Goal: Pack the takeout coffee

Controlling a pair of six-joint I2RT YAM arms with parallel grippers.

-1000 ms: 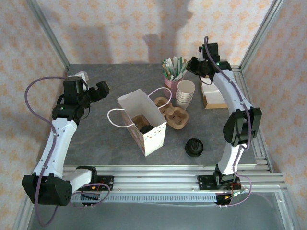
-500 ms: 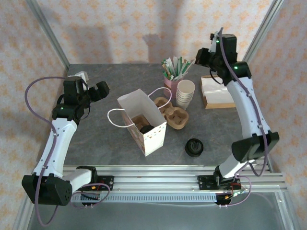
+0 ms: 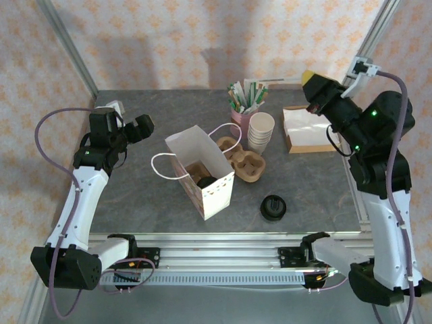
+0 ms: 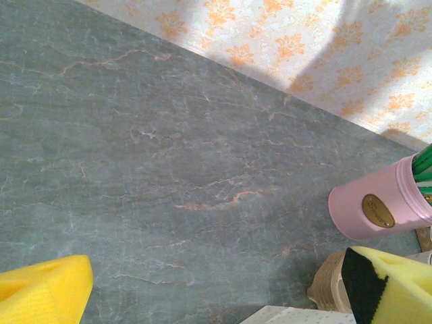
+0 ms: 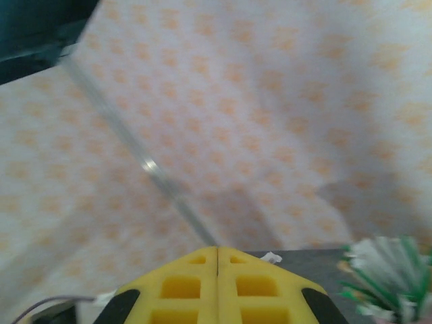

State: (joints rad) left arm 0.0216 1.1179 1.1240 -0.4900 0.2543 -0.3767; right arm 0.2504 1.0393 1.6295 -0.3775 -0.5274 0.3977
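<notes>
Top view: the left end effector (image 3: pixel 142 125) hangs over the far left of the surface (image 3: pixel 135 196), its fingers apart and empty. The right end effector (image 3: pixel 310 79) is raised at the far right, yellow pads together with nothing between them. The coffee (image 3: pixel 273 206) stands on the surface well apart from both. It is nearer the arm bases than the right end effector and a little to its left, and far to the right of the left one. Between the two end effectors stands an open white bag (image 3: pixel 202 169). A carrier (image 3: pixel 244 162), stacked cups (image 3: pixel 261 130) and a pink holder (image 3: pixel 239 116) sit on the side of the bag toward the right end effector. A napkin box (image 3: pixel 304 128) lies just below the right end effector.

Left wrist view: two yellow pads (image 4: pixel 40 290) sit at the lower corners, wide apart, with bare grey surface between them. The pink holder lies ahead of the right-hand pad.

Right wrist view: the picture is blurred. The yellow pads meet along a thin seam, closed on nothing. Beyond them are the patterned wall (image 5: pixel 270 101) and a metal post (image 5: pixel 148 165), with green and white sticks (image 5: pixel 385 270) to the right.
</notes>
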